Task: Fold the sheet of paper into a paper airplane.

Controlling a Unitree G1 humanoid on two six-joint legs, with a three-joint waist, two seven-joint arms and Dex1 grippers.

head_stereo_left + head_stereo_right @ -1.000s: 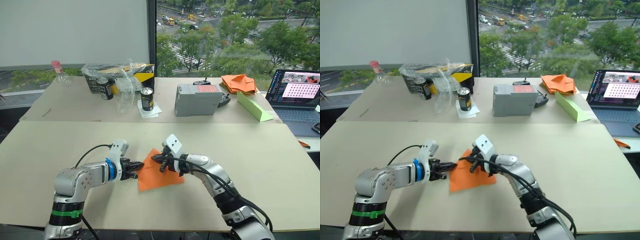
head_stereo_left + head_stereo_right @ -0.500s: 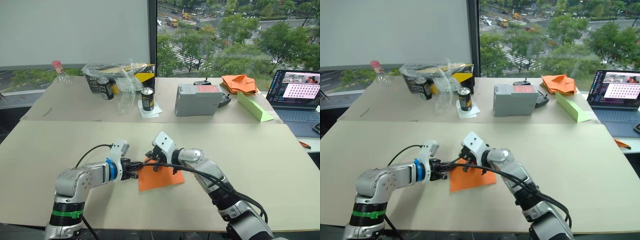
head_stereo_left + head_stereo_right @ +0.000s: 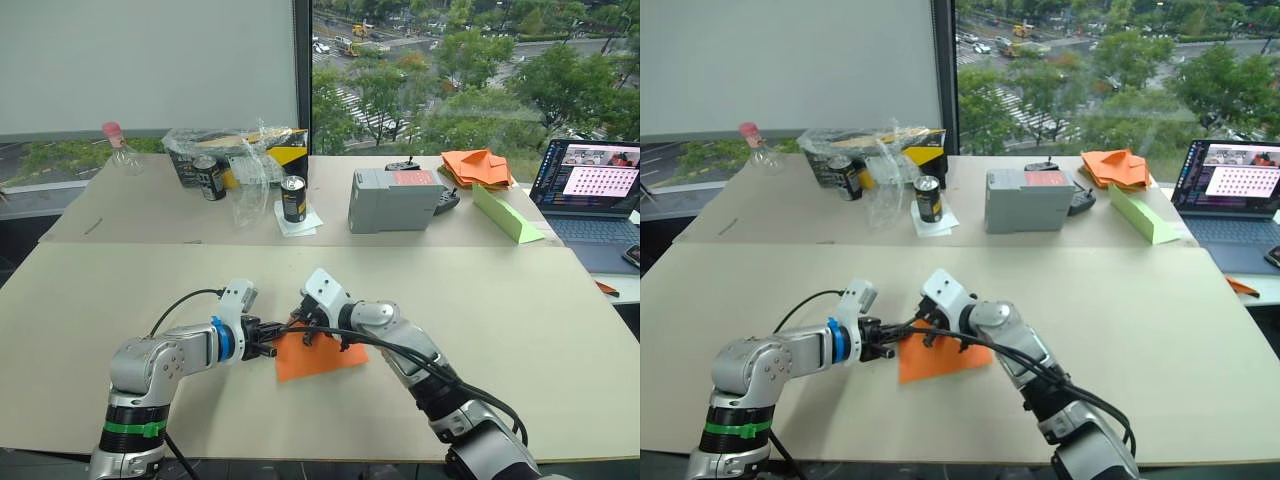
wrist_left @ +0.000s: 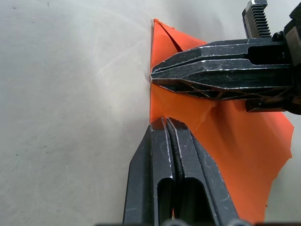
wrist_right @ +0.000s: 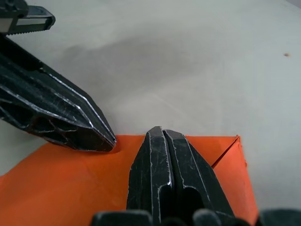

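Note:
The sheet of paper (image 3: 325, 357) lies flat on the near table, bright orange, with a straight folded edge on its left side and a small turned-in corner at the far end (image 4: 164, 35). My left gripper (image 3: 274, 349) is shut, its tips (image 4: 162, 123) resting on that left edge. My right gripper (image 3: 303, 333) is also shut and presses down on the same edge a little farther along (image 5: 162, 132), its tips close beside the left gripper's. Neither gripper has paper between its fingers.
The far table holds two black cans (image 3: 294, 197), crumpled plastic bags (image 3: 235, 150), a grey box (image 3: 396, 199), a heap of orange paper pieces (image 3: 478, 166) and a light-green wedge (image 3: 508, 214). A laptop (image 3: 590, 195) stands open at the right.
My right gripper has slid left across the paper toward the left gripper, and the paper's raised far corner now lies flatter. The left arm has stayed put.

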